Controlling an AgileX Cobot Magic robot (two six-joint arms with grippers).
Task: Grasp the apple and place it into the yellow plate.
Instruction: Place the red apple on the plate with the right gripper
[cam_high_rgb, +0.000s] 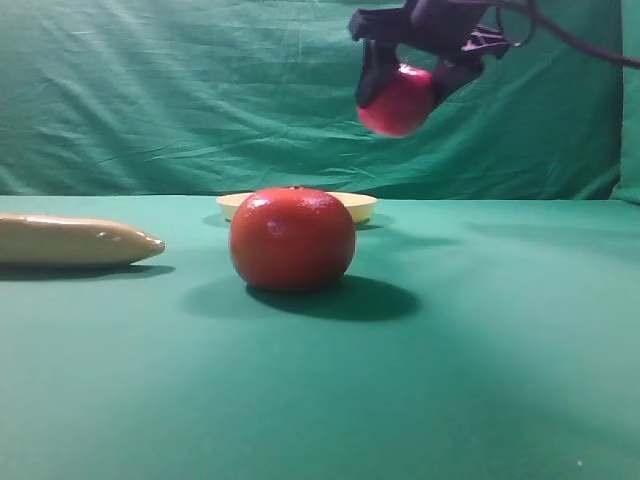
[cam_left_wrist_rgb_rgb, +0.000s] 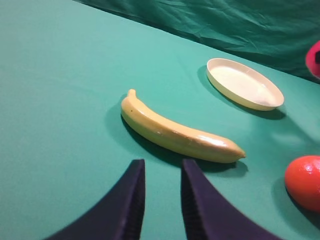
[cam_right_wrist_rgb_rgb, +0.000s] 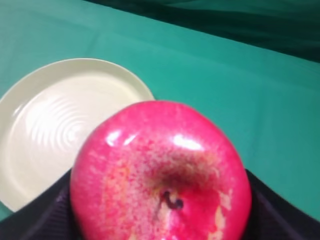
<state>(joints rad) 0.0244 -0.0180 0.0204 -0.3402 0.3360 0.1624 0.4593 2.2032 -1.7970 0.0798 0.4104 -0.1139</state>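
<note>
On the green cloth-covered table (cam_high_rgb: 500, 380) I count one banana (cam_high_rgb: 70, 241), one red round fruit (cam_high_rgb: 292, 239) with smooth skin, and one yellow plate (cam_high_rgb: 362, 205), plus one apple (cam_high_rgb: 397, 102) up in the air. No label, sticker or writing can be read on any of them. The apple is gripped by the right gripper (cam_high_rgb: 408, 85), whose dark jaws stand wide and press against its two sides; it hangs high above the table, to the right of the plate and nearer the green backdrop (cam_high_rgb: 200, 90). From the right wrist camera the apple (cam_right_wrist_rgb_rgb: 161, 172) is seen with its dimpled top and short dark stem turned toward the lens, so its stem axis runs along the gripper's line of sight, and the plate (cam_right_wrist_rgb_rgb: 55, 125) lies below and to the left of it, bare inside. The left gripper (cam_left_wrist_rgb_rgb: 161, 200) hovers over the table with nothing between its fingers, a narrow gap showing between them. The banana (cam_left_wrist_rgb_rgb: 177, 131) lies just ahead of it, its long axis running diagonally, stem end toward the upper left and tip pointing toward the red round fruit (cam_left_wrist_rgb_rgb: 305, 182).
</note>
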